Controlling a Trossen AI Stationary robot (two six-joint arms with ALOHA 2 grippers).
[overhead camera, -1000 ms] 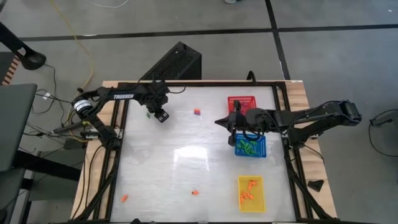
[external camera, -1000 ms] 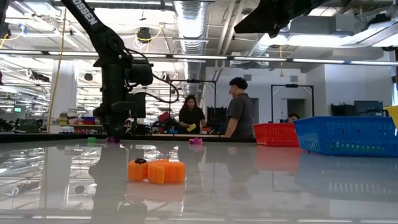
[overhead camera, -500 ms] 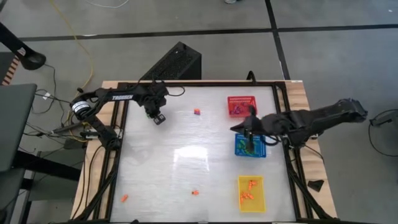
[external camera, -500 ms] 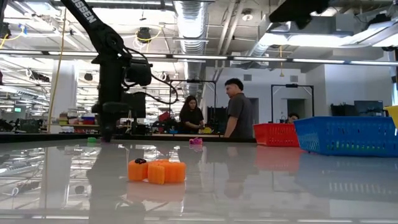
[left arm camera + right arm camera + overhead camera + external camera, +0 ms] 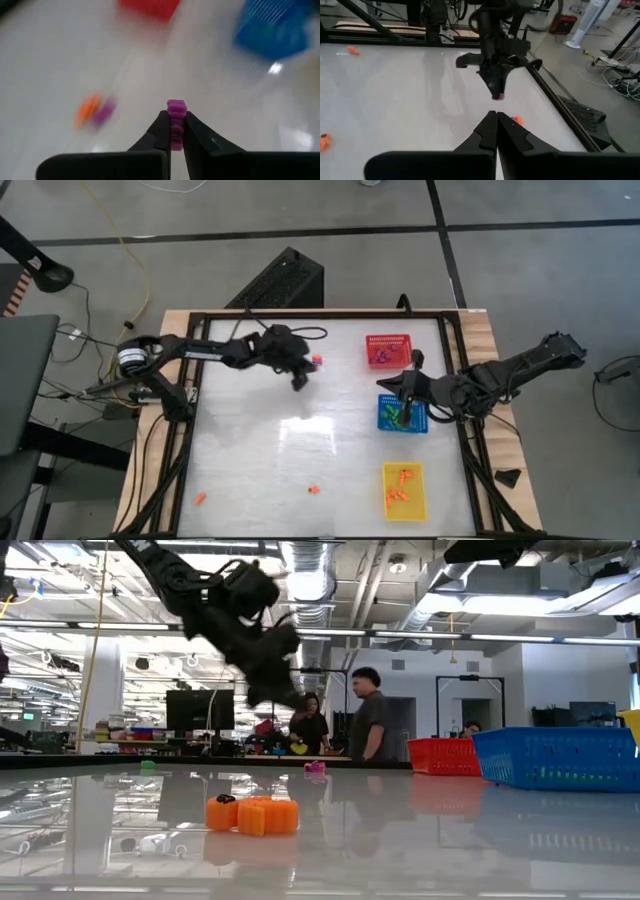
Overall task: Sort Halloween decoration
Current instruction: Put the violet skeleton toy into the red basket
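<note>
Overhead, table-level and two wrist cameras all share the white table (image 5: pixel 300 440).

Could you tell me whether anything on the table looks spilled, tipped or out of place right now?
Nothing looks spilled or tipped: the red basket, blue basket and yellow basket sit upright. A few orange trinkets lie unsorted on the table. The left gripper holds a purple trinket.

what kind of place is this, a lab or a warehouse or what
Most likely a robotics lab in a large open industrial-style workspace. The low view shows exposed ceiling ducts, rows of benches with monitors and people standing behind the table; from above, a bare concrete floor with trailing cables.
</note>
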